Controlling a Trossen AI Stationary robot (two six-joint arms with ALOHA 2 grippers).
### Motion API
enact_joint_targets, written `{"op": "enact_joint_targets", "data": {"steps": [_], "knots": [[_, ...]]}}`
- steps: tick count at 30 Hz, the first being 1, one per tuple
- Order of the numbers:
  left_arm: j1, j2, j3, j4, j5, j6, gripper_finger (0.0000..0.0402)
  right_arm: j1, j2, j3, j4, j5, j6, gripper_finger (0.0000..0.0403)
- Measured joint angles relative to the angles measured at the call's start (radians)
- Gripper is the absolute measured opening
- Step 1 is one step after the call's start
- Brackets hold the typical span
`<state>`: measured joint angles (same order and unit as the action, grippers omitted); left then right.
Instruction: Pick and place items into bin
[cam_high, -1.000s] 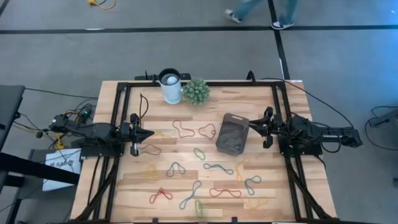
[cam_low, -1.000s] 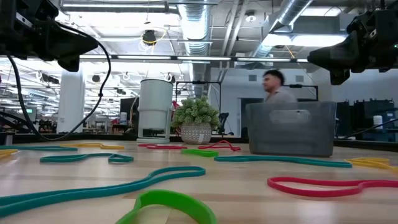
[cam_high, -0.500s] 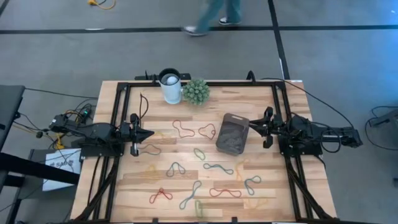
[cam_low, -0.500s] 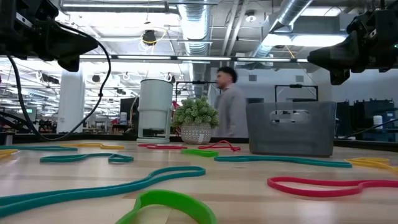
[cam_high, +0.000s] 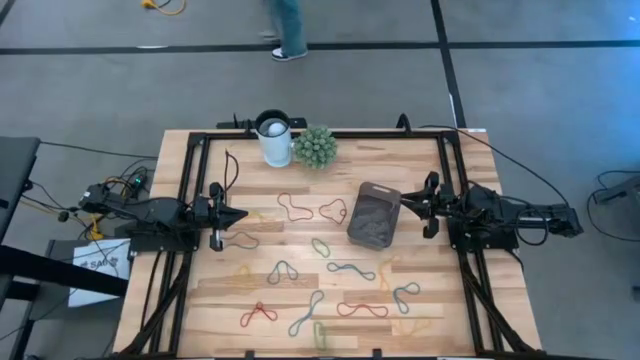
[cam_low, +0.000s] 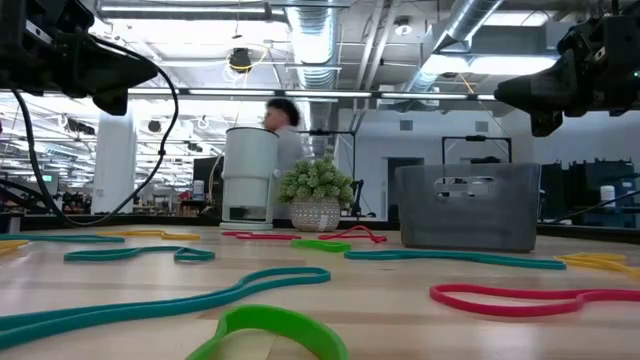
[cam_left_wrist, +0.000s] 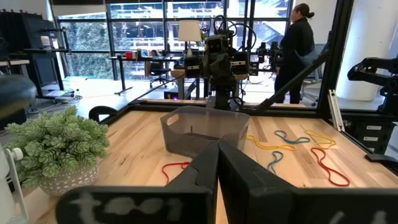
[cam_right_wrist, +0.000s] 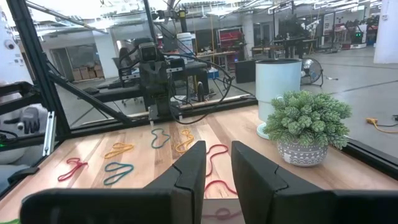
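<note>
Several rubber bands lie flat on the wooden table: red ones (cam_high: 292, 207) (cam_high: 333, 210) beside the bin, a green one (cam_high: 320, 246), blue-grey ones (cam_high: 350, 270) (cam_low: 452, 258), and more red (cam_high: 258, 314) and yellow ones toward the near edge. The translucent grey bin (cam_high: 374, 214) (cam_low: 468, 205) (cam_left_wrist: 205, 127) stands on its base right of centre. My left gripper (cam_high: 243, 215) (cam_left_wrist: 217, 149) hovers shut at the table's left side, above the table. My right gripper (cam_high: 405, 206) (cam_right_wrist: 217, 155) hovers just right of the bin, its fingers a little apart.
A white cylindrical cup (cam_high: 273, 138) and a green spiky plant ball (cam_high: 314, 147) stand at the far edge. A black frame (cam_high: 320, 133) runs round the table, and a black cable (cam_high: 230, 170) loops near my left arm. A person (cam_low: 285, 120) walks in the room beyond.
Both arms, the bin and the rubber bands have kept still. Only the person beyond the far edge has walked across toward the left.
</note>
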<state>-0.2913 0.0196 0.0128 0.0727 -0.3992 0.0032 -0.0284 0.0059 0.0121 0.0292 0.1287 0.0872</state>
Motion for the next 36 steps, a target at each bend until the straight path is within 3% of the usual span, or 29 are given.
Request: {"op": "enact_joint_targets", "data": {"steps": [30,33,36], "knots": [[0.0,0.0,0.0,0.0,0.0,-0.003,0.0,0.0,0.0,0.0,0.0,0.0,0.0,0.007],[0.0,0.0,0.0,0.0,0.006,-0.069,0.0,0.0,0.0,0.0,0.0,0.0,0.0,0.007],[0.0,0.0,0.0,-0.003,0.082,-0.194,0.0,0.0,0.0,0.0,0.0,0.0,0.0,0.007]]}}
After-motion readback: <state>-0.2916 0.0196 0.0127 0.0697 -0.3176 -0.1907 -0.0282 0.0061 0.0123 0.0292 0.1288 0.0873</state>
